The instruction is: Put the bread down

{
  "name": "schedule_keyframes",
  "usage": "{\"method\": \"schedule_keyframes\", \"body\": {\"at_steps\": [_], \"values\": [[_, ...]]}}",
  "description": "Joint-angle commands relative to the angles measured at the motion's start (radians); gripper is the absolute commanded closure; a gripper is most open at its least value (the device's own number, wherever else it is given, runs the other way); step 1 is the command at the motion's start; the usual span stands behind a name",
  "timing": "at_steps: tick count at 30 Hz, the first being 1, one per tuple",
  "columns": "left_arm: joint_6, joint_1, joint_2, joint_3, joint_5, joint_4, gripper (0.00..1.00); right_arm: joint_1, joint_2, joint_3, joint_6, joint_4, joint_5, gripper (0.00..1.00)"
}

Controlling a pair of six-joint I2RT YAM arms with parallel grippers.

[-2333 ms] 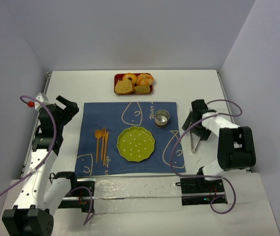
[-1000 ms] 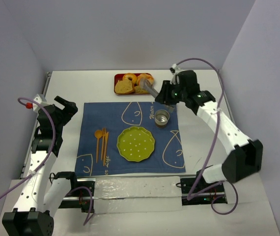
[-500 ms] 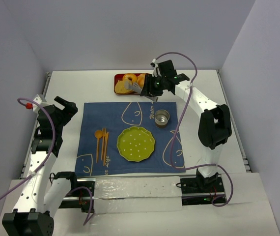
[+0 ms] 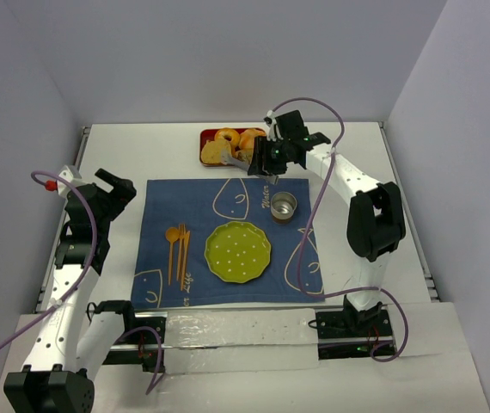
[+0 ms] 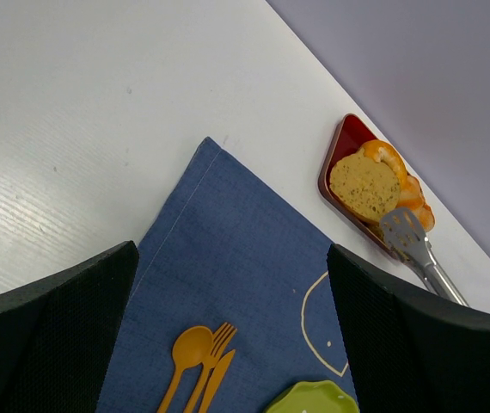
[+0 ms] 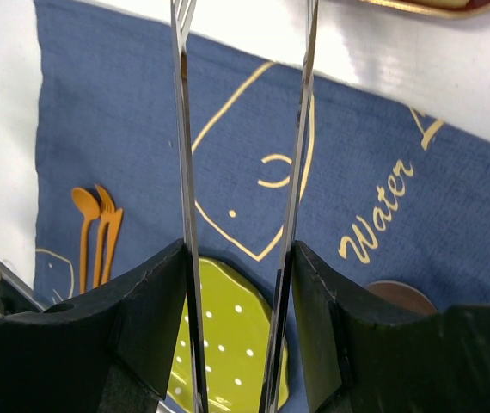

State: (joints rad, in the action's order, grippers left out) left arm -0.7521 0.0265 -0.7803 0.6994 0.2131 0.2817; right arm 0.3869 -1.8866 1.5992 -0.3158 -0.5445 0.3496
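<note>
Metal tongs (image 4: 241, 161), clasped by the right gripper (image 4: 267, 157), hang with blades apart and nothing between them, just beside the bread (image 4: 217, 152) in the red tray (image 4: 203, 136), upper centre; reaching step; next, straddle the slice and squeeze.

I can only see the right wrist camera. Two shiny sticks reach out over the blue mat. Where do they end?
Observer: They are tongs held in the right tool. Their tip is at the edge of the red tray, on the far side of the mat.
Operator: Is the bread in that tray?
Observer: Yes. The bread lies flat in it, beside the tip and not pinched yet.
Operator: What's the other arm doing?
Observer: The left tool is open and holds nothing, off the mat's left side.
</note>
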Motion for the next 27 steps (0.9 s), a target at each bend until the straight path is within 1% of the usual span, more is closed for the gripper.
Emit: {"method": "schedule_keyframes", "body": {"at_steps": [1, 21, 26, 27], "values": [[-0.006, 0.001, 0.004, 0.009, 0.0, -0.008, 0.01, -0.009, 0.021, -0.003, 0.008, 0.019, 0.018, 0.42], [-0.006, 0.001, 0.001, 0.009, 0.008, -0.007, 0.01, -0.037, -0.095, 0.07, -0.045, 0.069, 0.114, 0.41], [-0.006, 0.001, 0.004, 0.006, 0.008, -0.012, 0.01, -0.037, -0.125, 0.088, -0.072, 0.1, 0.149, 0.46], [-0.007, 0.001, 0.004, 0.006, 0.011, -0.012, 0.01, -0.037, -0.127, 0.089, -0.076, 0.107, 0.152, 0.5]]}}
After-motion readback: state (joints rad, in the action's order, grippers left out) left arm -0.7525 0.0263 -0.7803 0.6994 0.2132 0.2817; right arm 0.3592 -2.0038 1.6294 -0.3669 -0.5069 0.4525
